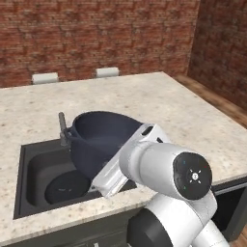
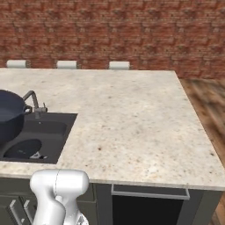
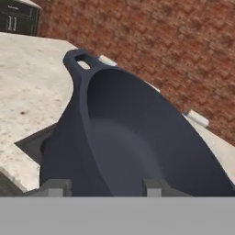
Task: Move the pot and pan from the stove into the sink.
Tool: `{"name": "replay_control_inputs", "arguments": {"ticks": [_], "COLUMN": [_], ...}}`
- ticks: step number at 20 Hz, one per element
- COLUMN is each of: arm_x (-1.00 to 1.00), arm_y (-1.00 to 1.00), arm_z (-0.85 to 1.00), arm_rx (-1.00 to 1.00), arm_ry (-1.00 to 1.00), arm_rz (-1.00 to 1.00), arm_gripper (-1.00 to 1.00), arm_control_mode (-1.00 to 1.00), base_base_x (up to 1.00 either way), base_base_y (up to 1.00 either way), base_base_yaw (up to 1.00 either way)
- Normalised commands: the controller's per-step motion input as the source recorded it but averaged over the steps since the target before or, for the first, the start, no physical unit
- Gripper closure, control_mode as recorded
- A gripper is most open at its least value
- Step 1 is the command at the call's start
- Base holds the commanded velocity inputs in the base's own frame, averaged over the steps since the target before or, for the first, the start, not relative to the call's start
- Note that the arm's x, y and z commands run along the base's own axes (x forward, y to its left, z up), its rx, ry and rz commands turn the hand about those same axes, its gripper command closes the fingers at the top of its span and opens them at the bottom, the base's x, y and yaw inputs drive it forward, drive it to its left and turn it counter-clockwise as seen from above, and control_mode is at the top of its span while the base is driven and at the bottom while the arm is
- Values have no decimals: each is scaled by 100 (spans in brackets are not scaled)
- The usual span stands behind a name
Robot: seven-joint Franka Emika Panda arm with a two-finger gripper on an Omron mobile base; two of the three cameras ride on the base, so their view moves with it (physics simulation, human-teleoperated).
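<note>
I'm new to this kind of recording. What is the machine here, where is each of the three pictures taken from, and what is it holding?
It is a white robot arm on a mobile base in a rendered kitchen. Two pictures come from cameras on the base, behind the arm to its left and right; the third looks along the gripper. The gripper's two dark tips sit on either side of the rim of a deep blue-grey pot, but it is open and not holding the pot, which is tilted over the dark sink set in a speckled counter. A black pan already lies in the basin, and a small faucet stands at the rim.
</note>
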Motion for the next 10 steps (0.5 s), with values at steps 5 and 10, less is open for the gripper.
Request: {"name": "replay_control_inputs", "arguments": {"ticks": [5,10], "arm_x": [63,53], "arm_y": [1,10], "arm_z": [-29,-41], "arm_rx": [-4,-9], "arm_ry": [22,11], "arm_rz": [2,4], "arm_gripper": [100,100], "arm_control_mode": [-100,-100], "base_base_x": [0,0], "base_base_y": [0,0], "base_base_yaw": [0,0]}}
